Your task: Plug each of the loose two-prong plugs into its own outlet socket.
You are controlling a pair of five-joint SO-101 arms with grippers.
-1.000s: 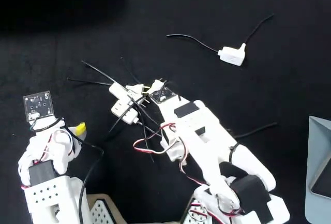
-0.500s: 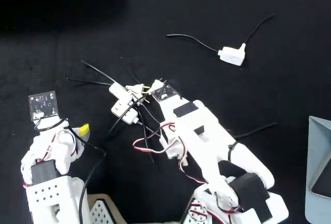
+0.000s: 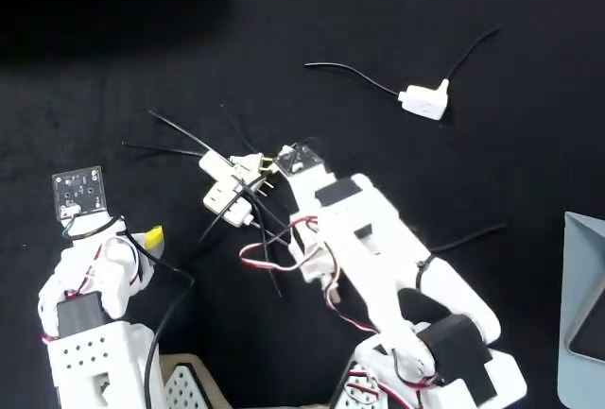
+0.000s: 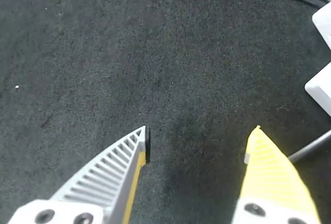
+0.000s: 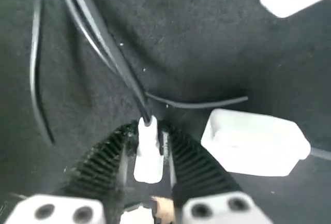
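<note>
R claw (image 5: pixel 149 131) clamps white plug (image 5: pixel 148 159); outlet blocks (image 3: pixel 225 192) at its 10 o'clock. L claw (image 4: pixel 200 131) wide, over surface (image 4: pixel 103 53).

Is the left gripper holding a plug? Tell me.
No, the left gripper is open above the black table cover with nothing in it.

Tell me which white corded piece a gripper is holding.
The plug clamped in the right gripper, cord trailing from it; the corded white piece far to the right lies alone, untouched.
</note>
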